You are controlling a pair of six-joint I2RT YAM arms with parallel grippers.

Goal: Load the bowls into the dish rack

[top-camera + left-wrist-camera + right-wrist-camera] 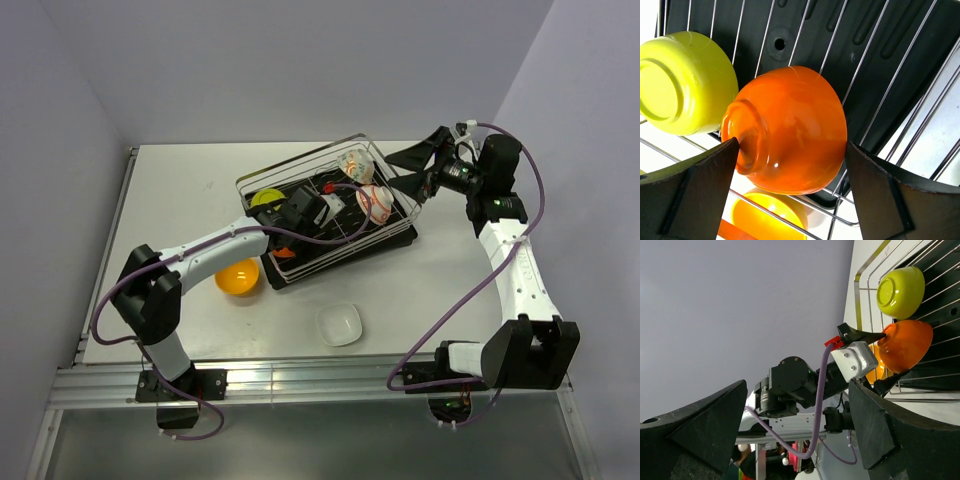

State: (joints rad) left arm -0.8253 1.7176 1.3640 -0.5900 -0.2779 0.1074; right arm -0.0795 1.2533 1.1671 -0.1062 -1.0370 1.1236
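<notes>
Two dark fingers of the left gripper fill the bottom of the left wrist view, and they are open on either side of the orange bowl. One finger is by its foot ring and the other is by the side near its rim. This bowl lies on its side on the wires inside the dish rack, with the black tray under it. Just beside it, also on its side in the rack, is the lime green bowl, its foot toward the camera. Below the wires a yellow-orange bowl is visible; from the top camera it stands on the table at the near side of the rack, next to the left arm. Farther in the rack there is a red-and-white patterned bowl, and a pale bowl leans at the far rim. One white bowl stands alone on the table, nearer to the arm bases. At the right end of the rack the right gripper hangs with its jaws wide apart and nothing between them.
</notes>
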